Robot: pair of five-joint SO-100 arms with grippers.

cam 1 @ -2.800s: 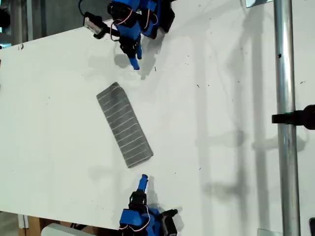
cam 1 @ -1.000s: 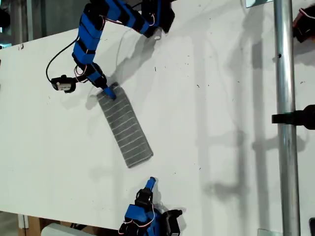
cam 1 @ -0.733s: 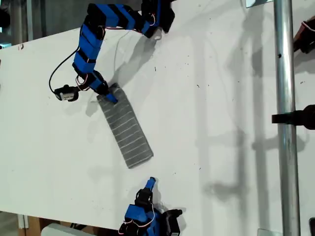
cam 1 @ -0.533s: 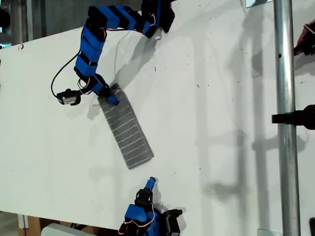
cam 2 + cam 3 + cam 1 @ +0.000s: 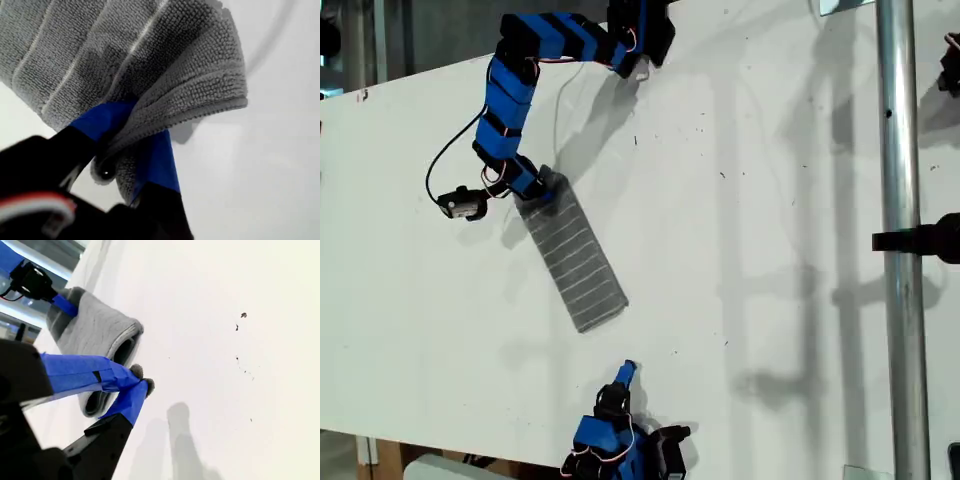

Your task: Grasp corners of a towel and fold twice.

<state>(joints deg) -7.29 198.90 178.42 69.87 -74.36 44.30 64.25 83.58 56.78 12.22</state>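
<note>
Towel (image 5: 573, 252): folded into a long narrow grey strip with pale stripes, lying slantwise on the white table (image 5: 770, 200), running from the upper middle toward the lower middle of the exterior view
Corner (image 5: 220, 90): the stacked layers at the strip's upper end are bunched and lifted slightly off the table
My first gripper (image 5: 532, 189): blue fingers (image 5: 102, 120) pinching that end of the towel, cloth pressed between them (layered edges fan out past the tips)
My second gripper (image 5: 627, 371): low in the exterior view, just off the towel's lower end, not touching it; fingers (image 5: 90, 372) brought together at the tips with nothing between
Surroundings: metal pole (image 5: 900, 230) standing upright at the exterior view's right, with a black clamp (image 5: 920, 240) on it, well apart from the towel; black cable (image 5: 450, 160) looping beside the first arm; small dark specks (image 5: 242, 315) on the table
In the way: nothing lies between either gripper and the towel
Writing: none that can be read
</note>
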